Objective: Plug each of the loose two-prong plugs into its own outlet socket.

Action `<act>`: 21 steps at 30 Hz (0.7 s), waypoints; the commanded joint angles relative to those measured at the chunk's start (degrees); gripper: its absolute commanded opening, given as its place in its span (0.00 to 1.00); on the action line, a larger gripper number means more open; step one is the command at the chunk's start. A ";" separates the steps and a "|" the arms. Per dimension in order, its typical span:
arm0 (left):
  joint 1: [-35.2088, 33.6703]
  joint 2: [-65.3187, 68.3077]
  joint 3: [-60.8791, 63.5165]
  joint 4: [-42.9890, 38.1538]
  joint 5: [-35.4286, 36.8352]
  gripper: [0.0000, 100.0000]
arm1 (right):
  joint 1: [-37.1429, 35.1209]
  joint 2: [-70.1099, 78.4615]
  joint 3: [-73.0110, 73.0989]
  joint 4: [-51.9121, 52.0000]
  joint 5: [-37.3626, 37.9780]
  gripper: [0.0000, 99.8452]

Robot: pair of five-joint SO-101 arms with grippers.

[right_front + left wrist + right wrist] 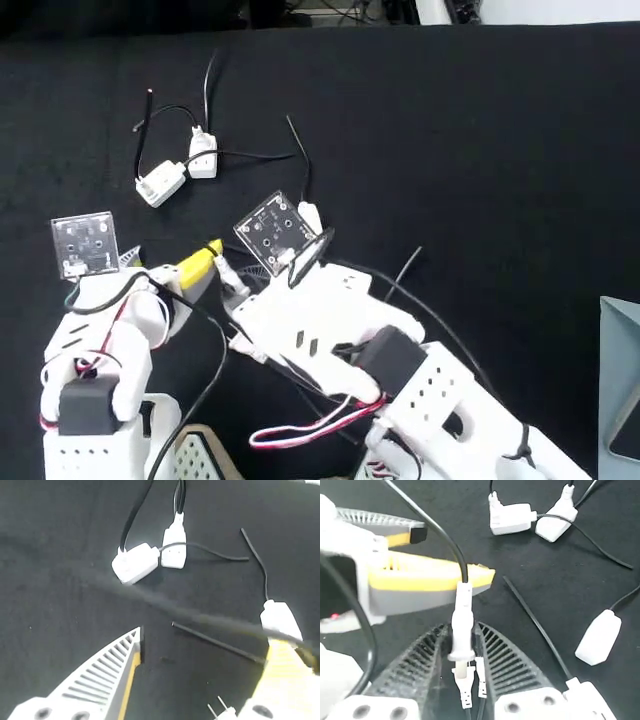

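We are seeing the right gripper [462,628] pinching a white two-prong plug [463,600], prongs pointing back at its wrist. Just beyond, the left gripper [460,552] is hanging with jaws spread. Farther off, two white sockets [275,230] are lying on the black table [480,150], two more sockets with plugs [160,185] in them resting beyond them

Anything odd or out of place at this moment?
Yes. The white two-prong plug clamped in the right gripper points its prongs back toward that wrist's camera, and its black cord crosses the yellow finger of the open left gripper, so the cord may snag between the arms.
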 commanded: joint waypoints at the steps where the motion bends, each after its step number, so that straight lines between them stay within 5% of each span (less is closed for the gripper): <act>1: 0.48 -0.35 -4.79 -0.88 0.62 0.38 | -0.97 -1.27 -0.40 -1.23 -0.35 0.01; 11: 8.48 -0.35 -10.86 7.65 2.02 0.38 | -0.70 -1.10 -0.22 -1.14 -0.35 0.01; 21: 9.19 -0.35 -10.95 8.00 -0.97 0.38 | 0.88 -1.19 1.45 -1.49 -0.35 0.01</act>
